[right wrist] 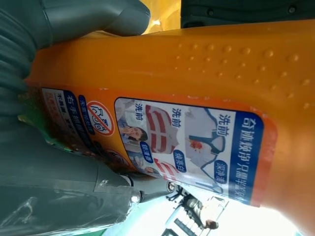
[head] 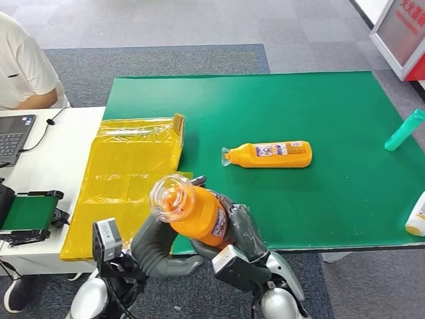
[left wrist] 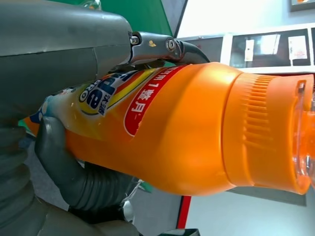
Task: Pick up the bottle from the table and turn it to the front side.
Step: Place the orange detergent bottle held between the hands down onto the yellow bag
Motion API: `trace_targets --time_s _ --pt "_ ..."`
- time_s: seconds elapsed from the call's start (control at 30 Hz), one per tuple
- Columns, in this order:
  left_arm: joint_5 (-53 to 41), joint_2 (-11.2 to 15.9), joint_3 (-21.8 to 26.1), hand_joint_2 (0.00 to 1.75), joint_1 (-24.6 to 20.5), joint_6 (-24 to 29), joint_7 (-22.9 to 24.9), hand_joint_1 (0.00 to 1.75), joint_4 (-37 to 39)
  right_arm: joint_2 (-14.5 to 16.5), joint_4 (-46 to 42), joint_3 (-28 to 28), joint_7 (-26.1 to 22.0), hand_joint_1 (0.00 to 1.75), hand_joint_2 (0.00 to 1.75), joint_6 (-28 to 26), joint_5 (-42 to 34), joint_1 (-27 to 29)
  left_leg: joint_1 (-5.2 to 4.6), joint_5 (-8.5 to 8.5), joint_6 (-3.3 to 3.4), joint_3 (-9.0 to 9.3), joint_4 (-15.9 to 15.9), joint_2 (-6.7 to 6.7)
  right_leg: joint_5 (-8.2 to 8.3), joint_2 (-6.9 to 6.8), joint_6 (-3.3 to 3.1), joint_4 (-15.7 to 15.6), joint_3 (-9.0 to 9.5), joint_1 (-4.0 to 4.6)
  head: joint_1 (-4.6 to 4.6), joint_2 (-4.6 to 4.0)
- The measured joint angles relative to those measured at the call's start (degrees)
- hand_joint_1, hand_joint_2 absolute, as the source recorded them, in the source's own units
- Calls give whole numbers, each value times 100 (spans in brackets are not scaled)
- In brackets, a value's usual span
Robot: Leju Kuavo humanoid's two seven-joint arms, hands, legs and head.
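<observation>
An orange bottle (head: 198, 214) with a clear cap is lifted above the table's front edge, cap end pointing towards me. My left hand (head: 159, 250) grips it from below on the left, and my right hand (head: 244, 228) holds its base end on the right. In the left wrist view the bottle (left wrist: 185, 128) shows a red and blue label, with the left hand's fingers (left wrist: 83, 181) wrapped round it. The right wrist view has the bottle (right wrist: 208, 64) with a picture label, clasped by the right hand (right wrist: 55, 187). A second orange bottle (head: 271, 154) lies on its side on the green mat (head: 325, 100).
A yellow plastic bag (head: 127, 176) lies across the mat's left edge and the white table (head: 65, 149). A green bottle (head: 404, 131) and a white bottle (head: 417, 216) lie at the mat's right edge. A laptop (head: 14, 135) and a seated person (head: 22, 63) are far left.
</observation>
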Motion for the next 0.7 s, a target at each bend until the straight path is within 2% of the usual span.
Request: trace_targets --time_s 0.6,0.7 --pt "166 4 -11 175 122 102 83 1 91 -126 -23 151 -20 175 175 31 263 109 0 0 0 0 0 0 1 0 1 -1 1 0 1 1" --pt "159 -9 -18 175 83 80 83 132 128 -130 -23 180 -22 175 175 31 264 114 0 0 0 0 0 0 2 0 0 -1 1 0 1 1"
